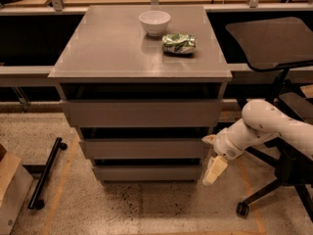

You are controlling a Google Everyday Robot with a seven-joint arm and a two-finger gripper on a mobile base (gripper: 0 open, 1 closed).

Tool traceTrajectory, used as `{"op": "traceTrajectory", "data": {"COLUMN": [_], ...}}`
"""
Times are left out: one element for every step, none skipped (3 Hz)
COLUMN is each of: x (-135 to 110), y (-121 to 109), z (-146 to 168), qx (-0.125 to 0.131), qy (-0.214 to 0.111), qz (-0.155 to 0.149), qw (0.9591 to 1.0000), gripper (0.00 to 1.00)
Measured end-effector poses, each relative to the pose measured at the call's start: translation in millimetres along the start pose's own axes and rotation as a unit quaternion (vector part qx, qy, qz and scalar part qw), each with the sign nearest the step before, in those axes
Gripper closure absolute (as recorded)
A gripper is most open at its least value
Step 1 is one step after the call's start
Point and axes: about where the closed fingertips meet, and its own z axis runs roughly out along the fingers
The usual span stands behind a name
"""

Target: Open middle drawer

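1. Down low on the right side of the grey cabinet [102,48], the gripper [210,158] hung just beside the drawers.
2. Its two cream fingers [215,169] were spread wide apart and held nothing.
3. One short finger tip pointed up and left, next to the right end of the middle drawer [144,149]. I could not tell if it touched the drawer.
4. The other finger pointed down at the floor [146,209], beside the right end of the bottom drawer [146,172].
5. The middle drawer sat between the top drawer [142,113] and the bottom drawer. Its plain grey front had no handle, and a dark gap showed above it.
6. The drawer front did not stick out past the one above it.
7. The white arm [274,129] reached in from the right side and bent down to the gripper.
8. On top of the cabinet stood a white bowl [154,22], near the back.
9. A crumpled green packet [179,43] lay just beside the bowl, to its right and a bit closer to the front.
10. A dark chair [274,40] stood to the right of the cabinet, behind the arm.
11. A black bar [46,173] lay on the speckled floor to the left of the cabinet.
12. A brown box [12,190] sat in the bottom left corner, near the bar.
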Motion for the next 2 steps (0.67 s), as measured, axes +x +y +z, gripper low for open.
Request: {"op": "traceTrajectory", "data": {"x": [22.8, 23.6], "y": [-37.9, -39.6], "z": [28.1, 29.8], "qx": [0.026, 0.027], "qy": [-0.014, -0.015], "qz": [0.003, 0.004], "qw": [0.9996, 0.9995], "gripper": [0.00, 0.00]}}
